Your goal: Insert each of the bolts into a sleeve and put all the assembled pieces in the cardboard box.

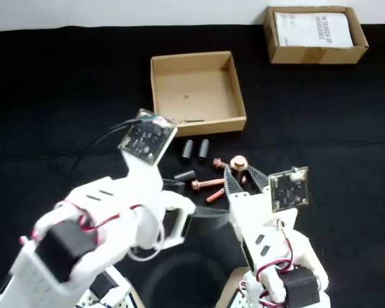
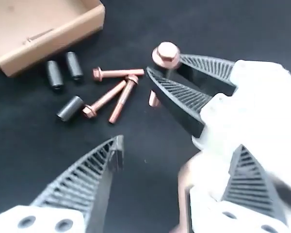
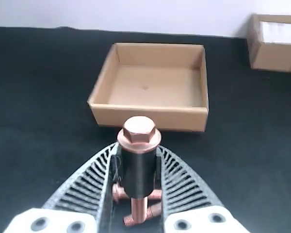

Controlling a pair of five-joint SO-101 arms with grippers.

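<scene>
Three loose bolts (image 2: 118, 73) lie fanned together on the black table (image 1: 64, 96), at about 6 o'clock of the cardboard box (image 1: 196, 86) in the high view, some of them touching or crossing near one end. Three loose sleeves (image 1: 187, 149) are with them. Two sit side by side close to the box's near wall, and the third sleeve (image 1: 184, 175) lies on its side at about 7 o'clock of that pair, just beside a bolt head.

Your right gripper (image 3: 138, 148) is pinching an assembled piece (image 3: 137, 167). It is a black sleeve held upright between the ribbed fingers, with a bolt through it. The copper hex head sits on top and the threaded end pokes out below. In the high view this gripper is at 3 o'clock of the loose bolts and roughly 5 o'clock of the cardboard box, outside the box and near its front corner. From the right wrist view, the box's open top lies beyond the held piece.

Your left gripper (image 2: 179, 148) is spread wide, its two fingers well apart with bare table between them. The loose parts lie beyond its tips, and the right gripper is near one finger.

At 2 o'clock of the cardboard box, well apart, you have a second cardboard box (image 1: 314, 48) with a printed sheet (image 1: 313, 29) lying in it.
</scene>
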